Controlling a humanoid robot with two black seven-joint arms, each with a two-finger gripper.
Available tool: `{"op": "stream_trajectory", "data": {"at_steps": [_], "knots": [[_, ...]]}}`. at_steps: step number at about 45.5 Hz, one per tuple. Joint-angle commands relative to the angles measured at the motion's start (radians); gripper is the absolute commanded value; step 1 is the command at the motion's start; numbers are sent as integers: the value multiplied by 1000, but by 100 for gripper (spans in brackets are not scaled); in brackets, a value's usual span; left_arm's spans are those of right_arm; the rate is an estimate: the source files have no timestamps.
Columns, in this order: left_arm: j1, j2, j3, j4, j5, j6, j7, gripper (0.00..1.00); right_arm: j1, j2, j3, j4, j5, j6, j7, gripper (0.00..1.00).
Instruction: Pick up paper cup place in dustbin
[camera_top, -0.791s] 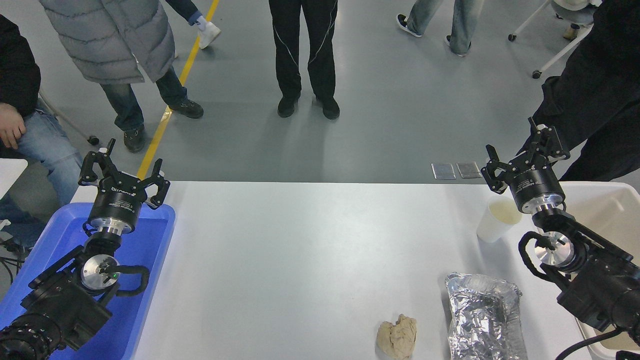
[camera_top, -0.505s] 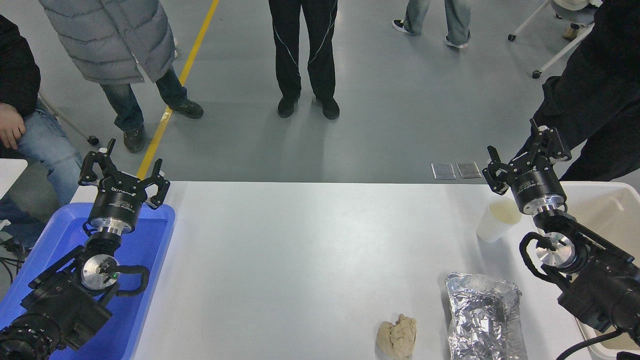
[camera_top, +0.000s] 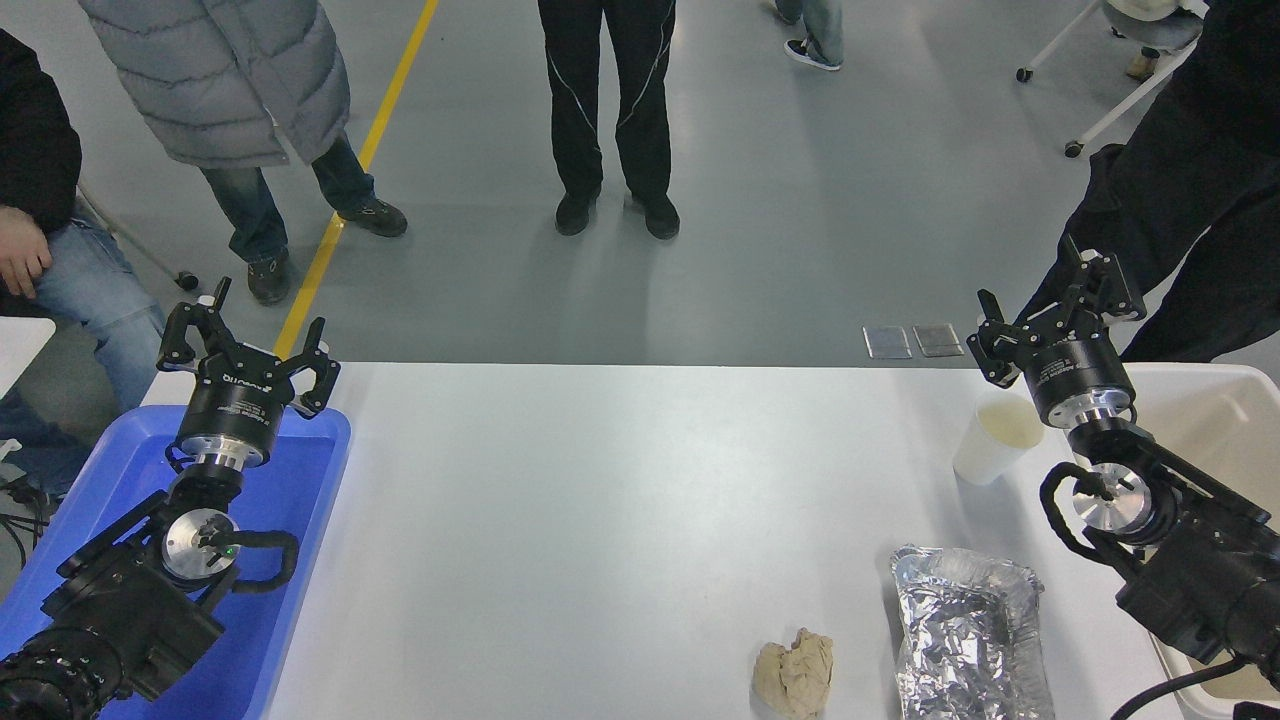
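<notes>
Paper cup (camera_top: 997, 440) upright, mouth upward, table (camera_top: 620, 480)

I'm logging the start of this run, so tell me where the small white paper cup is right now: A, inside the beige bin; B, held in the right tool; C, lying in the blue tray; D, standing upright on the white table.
D: the small white paper cup stands upright on the white table, clear of the open right tool.

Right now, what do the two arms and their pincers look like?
Both arms are matte black. The left pincer and right pincer each have angular black fingers on a round black body with small white lettering above a silver ring. Each wrist shows a silver disc and a looped black cable.
</notes>
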Motion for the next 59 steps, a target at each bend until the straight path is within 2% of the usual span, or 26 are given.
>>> {"op": "stream_trajectory", "data": {"at_steps": [1, 17, 26, 35, 46, 54, 59], "knots": [[0, 0, 0, -1, 1, 0, 0, 98, 6, -2, 2, -13, 0, -5, 0, 100], [0, 0, 0, 0, 1, 0, 2, 98, 6, -21, 0, -15, 0, -7, 0, 100], [0, 0, -1, -2, 1, 0, 2, 98, 25, -105, -95, 22, 28, -5, -1, 100], [0, 0, -1, 0, 0, 0, 0, 98, 213, -249, -596, 70, 29, 9, -1, 100], [0, 0, 0, -2, 1, 0, 0, 98, 508, -332, -1160, 237, 25, 9, -3, 100], [0, 0, 0, -1, 1, -2, 2, 98, 799, -326, -1564, 346, 25, 10, -3, 100], [0, 2, 0, -1, 1, 0, 2, 98, 925, -280, -1746, 419, 8, 13, -3, 100]]}}
